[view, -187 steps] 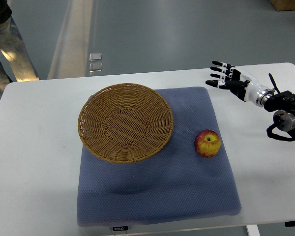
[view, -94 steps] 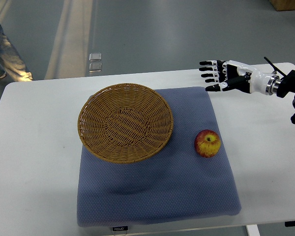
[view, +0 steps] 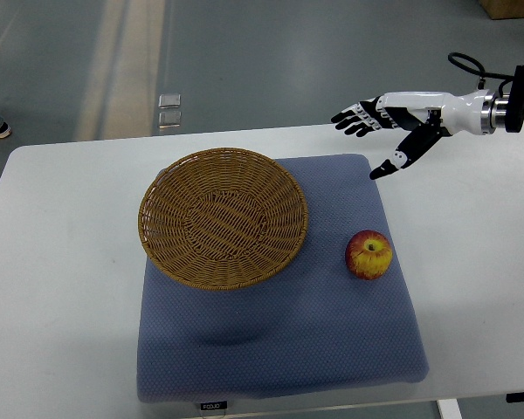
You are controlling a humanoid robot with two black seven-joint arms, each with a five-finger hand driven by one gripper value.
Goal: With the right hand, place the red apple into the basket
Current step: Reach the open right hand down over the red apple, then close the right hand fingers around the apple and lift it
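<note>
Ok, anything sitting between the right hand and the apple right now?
Nothing. In the top view the open right hand is above and apart from the red apple; between them shows only bare blue mat.

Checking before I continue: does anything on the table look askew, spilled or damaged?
Nothing stands out. The basket sits upright and empty on the blue mat, the apple rests intact beside it, and the right robot hand hovers open beyond the mat.
</note>
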